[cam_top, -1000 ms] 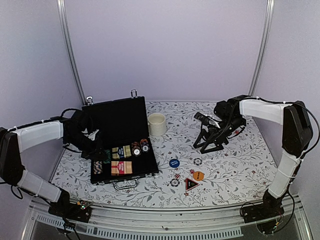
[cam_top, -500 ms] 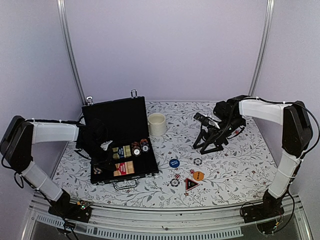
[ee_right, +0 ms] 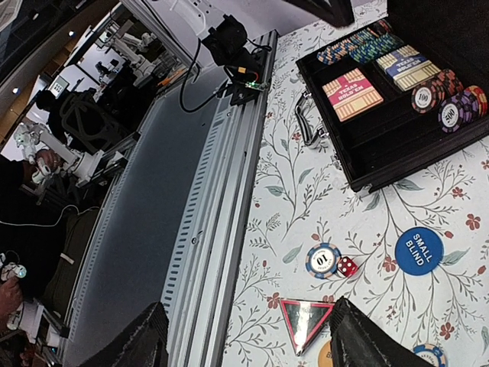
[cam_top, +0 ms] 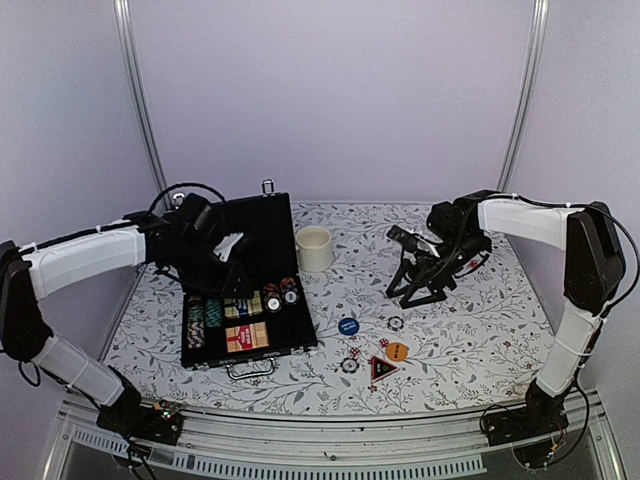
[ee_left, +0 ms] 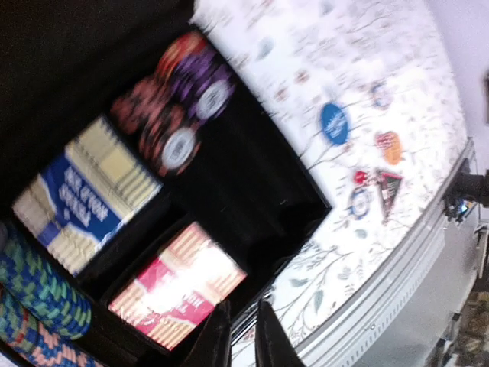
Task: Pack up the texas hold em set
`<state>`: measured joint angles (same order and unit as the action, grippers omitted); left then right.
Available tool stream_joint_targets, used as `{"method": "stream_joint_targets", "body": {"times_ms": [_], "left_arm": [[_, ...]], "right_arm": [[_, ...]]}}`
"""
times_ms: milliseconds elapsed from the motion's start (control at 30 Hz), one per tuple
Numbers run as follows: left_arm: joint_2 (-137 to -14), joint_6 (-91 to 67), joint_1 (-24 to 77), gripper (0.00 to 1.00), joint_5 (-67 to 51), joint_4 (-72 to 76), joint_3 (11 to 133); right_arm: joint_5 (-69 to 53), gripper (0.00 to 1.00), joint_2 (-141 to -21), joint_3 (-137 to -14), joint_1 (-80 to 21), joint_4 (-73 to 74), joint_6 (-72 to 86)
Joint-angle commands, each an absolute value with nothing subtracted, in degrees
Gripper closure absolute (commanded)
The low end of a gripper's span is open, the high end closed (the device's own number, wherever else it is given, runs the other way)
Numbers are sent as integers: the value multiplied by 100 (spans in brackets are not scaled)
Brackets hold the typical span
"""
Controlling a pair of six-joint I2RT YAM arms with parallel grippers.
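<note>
The black case lies open at the left, its lid standing upright. Its tray holds a blue deck, a red deck, striped chips and a row of green-blue chips. My left gripper hovers shut and empty above the tray, in front of the lid. Loose on the cloth lie a blue button, a "10" chip, a red die, a triangle marker and an orange button. My right gripper stands open and empty, above and behind them.
A cream mug stands just right of the case lid. The case's metal handle points toward the table's near edge, where a metal rail runs. Another chip lies beside the blue button.
My left arm has lifted from the tray's front left and swung back and right, toward the lid. The green-blue chip row now shows. The right arm has not moved.
</note>
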<state>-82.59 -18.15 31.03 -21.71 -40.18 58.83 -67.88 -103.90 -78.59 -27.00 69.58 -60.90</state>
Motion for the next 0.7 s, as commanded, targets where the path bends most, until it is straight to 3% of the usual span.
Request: {"method": "stream_joint_targets", "body": {"times_ms": [0, 33, 67, 267, 333, 400, 533, 667], "left_arm": [[-7392, -1095, 3520, 26, -2187, -3533, 6731], [-7202, -1009, 3630, 6, -2058, -3288, 6743], [-7013, -980, 3694, 3, -1869, -2965, 6680], [-6456, -521, 3717, 3, -1203, -806, 5951], [-6537, -402, 3716, 3, -1122, -86, 5754], [-6736, -238, 3717, 3, -1030, 353, 5753], [-7189, -188, 3734, 3, -857, 993, 5938], [-7566, -258, 3721, 3, 187, 1174, 6132]], "right_arm": [[-6561, 32, -10082, -8075, -2727, 6675, -5712], [-6448, 32, -9978, -8091, -2726, 6540, -5565], [-6278, 32, -9874, -8111, -2725, 6403, -5452], [-4772, 27, -9415, -8477, -2724, 5577, -4439], [-4056, 19, -9284, -8533, -2725, 5206, -4133], [-3531, 1, -9114, -8439, -2722, 4725, -3728], [-3185, 1, -8805, -7867, -2708, 3940, -3436], [-3323, 4, -8970, -7814, -2801, 4215, -3999]]}}
